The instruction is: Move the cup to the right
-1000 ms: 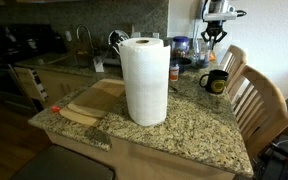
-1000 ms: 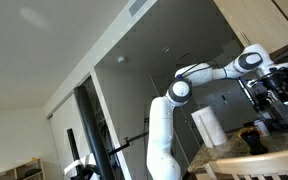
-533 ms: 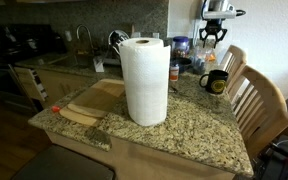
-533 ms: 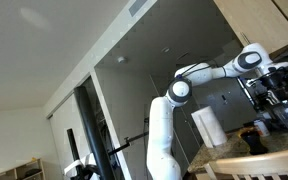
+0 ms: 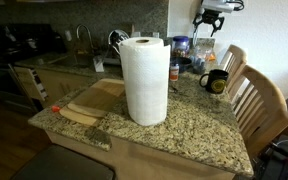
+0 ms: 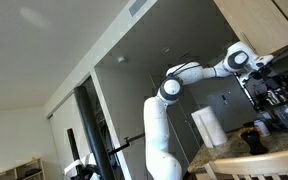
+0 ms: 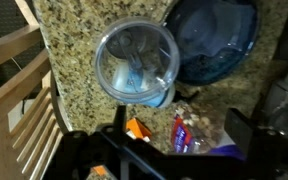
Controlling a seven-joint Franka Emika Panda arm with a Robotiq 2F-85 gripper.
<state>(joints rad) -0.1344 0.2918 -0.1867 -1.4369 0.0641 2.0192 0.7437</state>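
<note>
In the wrist view a clear plastic cup (image 7: 136,62) stands upright on the granite counter (image 7: 74,40), seen from above. My gripper (image 7: 178,124) hangs above the counter beside the cup, open, with nothing between its dark fingers (image 7: 238,126). In an exterior view the gripper (image 5: 210,14) is high over the far right of the counter. A black mug (image 5: 213,82) with a yellow mark sits below it near the counter edge. The arm (image 6: 199,72) reaches across in an exterior view; there the cup is too small to make out.
A tall paper towel roll (image 5: 144,80) stands mid-counter, with a wooden cutting board (image 5: 94,100) to its left. A blue round lid or bowl (image 7: 216,38) touches the clear cup, and a snack bag (image 7: 184,135) lies under the gripper. Wooden chairs (image 5: 259,105) line the right edge.
The gripper went from shut to open and rose up and slightly left, away from the counter. The mug and the paper towel roll did not move.
</note>
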